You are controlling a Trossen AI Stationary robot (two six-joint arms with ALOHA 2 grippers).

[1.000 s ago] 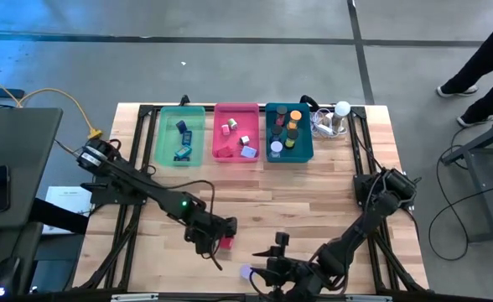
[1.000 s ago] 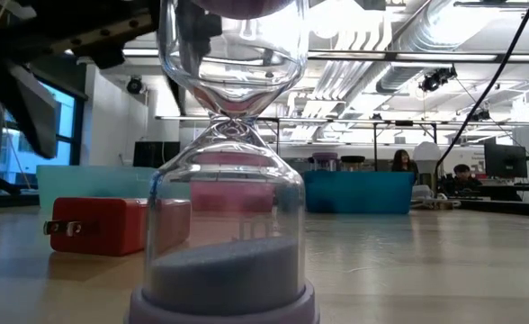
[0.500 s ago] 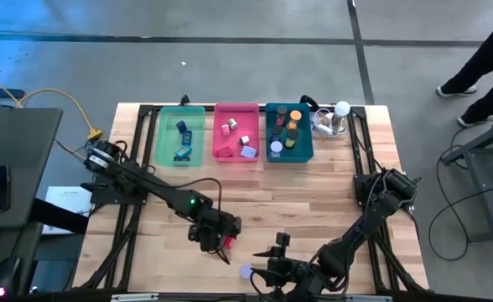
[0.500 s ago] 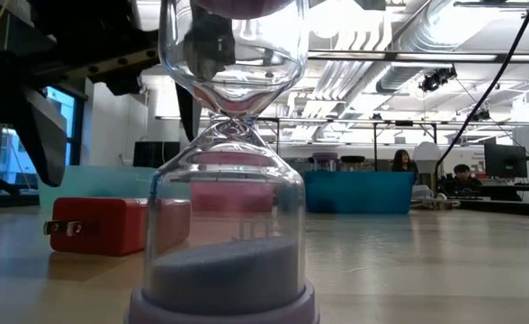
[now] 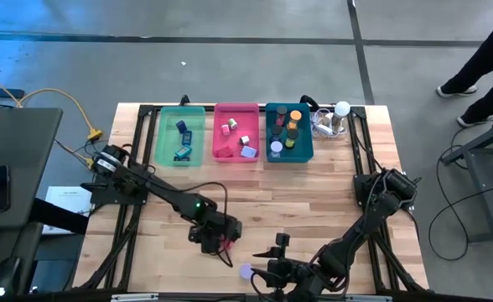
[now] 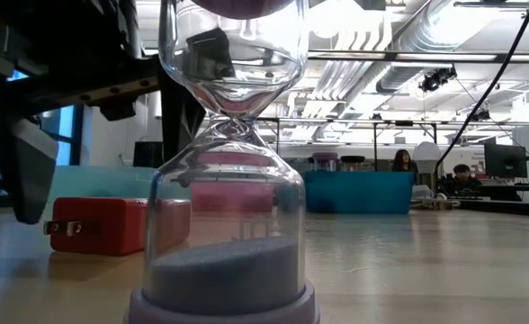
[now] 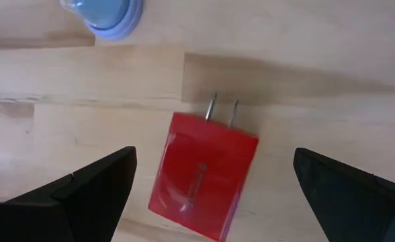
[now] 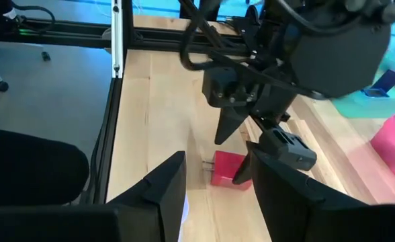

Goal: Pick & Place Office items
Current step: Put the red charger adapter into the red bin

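Note:
A red plug block with two metal prongs lies flat on the wooden table; the high view and the low view show it too. My left gripper hovers right over it, open, one finger on each side and neither touching. One of those fingers hangs left of the block in the low view. A clear hourglass with lavender discs stands upright near the table's near edge. My right gripper is partly closed beside it.
Green tray, pink tray and teal tray sit in a row at the far edge, each holding small pieces. A white ball with cables lies right of them. Bare wood lies between the trays and the arms.
My left gripper has moved a little toward the table's right and gone down over the red plug block, its finger sinking toward the table in the low view. The block and the hourglass have stayed where they were.

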